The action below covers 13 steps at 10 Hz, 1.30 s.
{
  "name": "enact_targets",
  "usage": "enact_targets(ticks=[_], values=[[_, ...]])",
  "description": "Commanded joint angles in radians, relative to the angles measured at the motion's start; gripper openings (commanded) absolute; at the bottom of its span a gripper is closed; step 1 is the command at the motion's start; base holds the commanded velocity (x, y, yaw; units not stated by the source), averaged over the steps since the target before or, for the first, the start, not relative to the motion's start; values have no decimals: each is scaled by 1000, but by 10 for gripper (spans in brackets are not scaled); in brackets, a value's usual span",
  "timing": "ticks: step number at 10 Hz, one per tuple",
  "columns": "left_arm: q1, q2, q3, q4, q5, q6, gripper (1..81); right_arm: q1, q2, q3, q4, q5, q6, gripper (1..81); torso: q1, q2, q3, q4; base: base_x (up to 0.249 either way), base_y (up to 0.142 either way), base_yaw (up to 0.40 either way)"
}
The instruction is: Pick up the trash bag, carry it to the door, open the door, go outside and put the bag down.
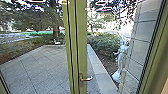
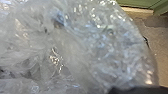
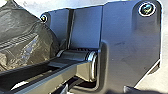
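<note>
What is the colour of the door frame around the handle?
The door frame is yellowish green; it shows best in the head view.

One tree (image 1: 56, 28), trunk upright, dark branches spread across the upper left of the head view; one small white object (image 1: 57, 42), low, near the trunk's foot, too blurred to identify; one strip of bright green ground (image 1: 43, 33), behind the trunk; one expanse of grey paving (image 1: 45, 67), laid in large slabs with diagonal joints; one pale stone edging (image 1: 100, 71), running beside the paving; one leafy green bush (image 1: 103, 43), beyond the edging; one grey wall (image 1: 142, 37), in large blocks, at right; one brownish floor (image 2: 161, 45), mottled.
</note>
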Motion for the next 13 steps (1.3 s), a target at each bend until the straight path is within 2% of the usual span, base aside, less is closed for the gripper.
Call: enact_targets(ticks=[1,4,13], values=[[-58,-6,4,10,45,7,10,65,3,4,1,-67,-2,811,0,0,0,0,0,0,301],[-58,-6,3,10,45,7,10,65,3,4,1,-67,-2,811,0,0,0,0,0,0,291],[-61,-9,2,7,45,3,10,65,3,-1,-2,-67,-2,811,0,0,0,0,0,0,84]])
